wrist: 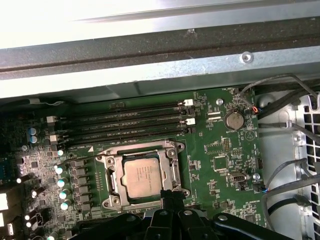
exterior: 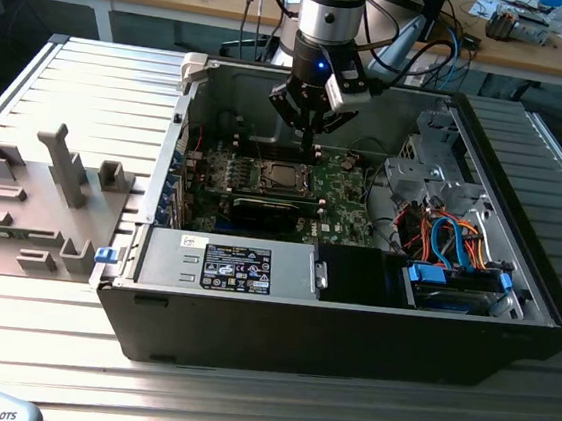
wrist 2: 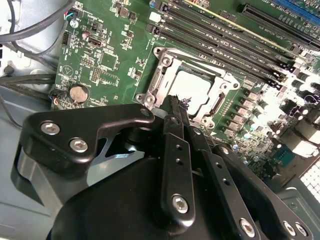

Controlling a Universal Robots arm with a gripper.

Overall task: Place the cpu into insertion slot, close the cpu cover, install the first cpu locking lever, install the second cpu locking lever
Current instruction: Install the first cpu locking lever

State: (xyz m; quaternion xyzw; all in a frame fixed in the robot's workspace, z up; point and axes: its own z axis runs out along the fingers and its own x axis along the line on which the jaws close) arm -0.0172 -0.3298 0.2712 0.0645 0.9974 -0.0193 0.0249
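Note:
The cpu (wrist: 142, 173) lies flat in the insertion slot (exterior: 264, 177) on the green board, its silver top showing in both wrist views (wrist 2: 191, 90). The cpu cover (wrist: 114, 175) is down over it, framing the chip. My gripper (exterior: 307, 151) hangs inside the open computer case just behind the socket. Its fingers are shut together and their tips (wrist 2: 173, 100) hover above the board, clear of the socket, with nothing clearly held. In the first wrist view the gripper (wrist: 169, 194) overlaps the socket's corner from above. I cannot make out how the locking levers stand.
Long memory slots (wrist: 125, 122) run beside the socket. A black card (exterior: 266, 211) and the power supply (exterior: 225, 263) lie toward the case front. A drive cage with coloured cables (exterior: 449, 238) fills the exterior view's right. A grey fixture tray (exterior: 41, 195) sits at its left.

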